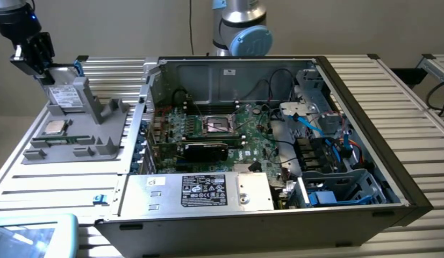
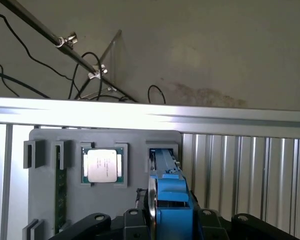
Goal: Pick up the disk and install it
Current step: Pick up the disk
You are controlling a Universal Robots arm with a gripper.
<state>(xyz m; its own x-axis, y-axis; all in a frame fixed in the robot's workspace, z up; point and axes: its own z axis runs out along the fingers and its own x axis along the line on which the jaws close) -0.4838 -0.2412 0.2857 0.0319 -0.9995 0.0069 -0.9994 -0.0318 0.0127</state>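
Disk [image 1: 64, 98] stands upright in the tall slot of the grey holder [image 1: 86, 145], at the far corner of the holder on the exterior view's left, with its white label facing my camera. I can see the claw [image 1: 44, 72] right at its upper edge, coming in from above.

Through the wrist view I look down along the disk [image 2: 169, 192] edge-on. Its bright blue bracket sits between the black fingers [image 2: 133, 222] of the claw [image 2: 170, 222], which press in on it from both sides, so I read the claw as closed on the disk. The lower end of the disk is in the holder's slot.

Beside the disk, in a shallow square pocket of the same holder [image 2: 45, 200], lies the small silver CPU chip [image 2: 102, 165], which I also see in the exterior view [image 1: 54, 127]. A green memory stick [image 2: 61, 195] sits in a narrow groove on the chip's other side.

The holder rests on the slatted metal tabletop [image 1: 57, 183]. Just beside it, toward the exterior view's right, the open computer case [image 1: 365, 107] lies on its side. I can make out the motherboard [image 1: 222, 129], a silver box with a black label [image 1: 200, 191] at the near edge, and blue cables [image 1: 319, 129] running down to the drive cage [image 1: 337, 188].
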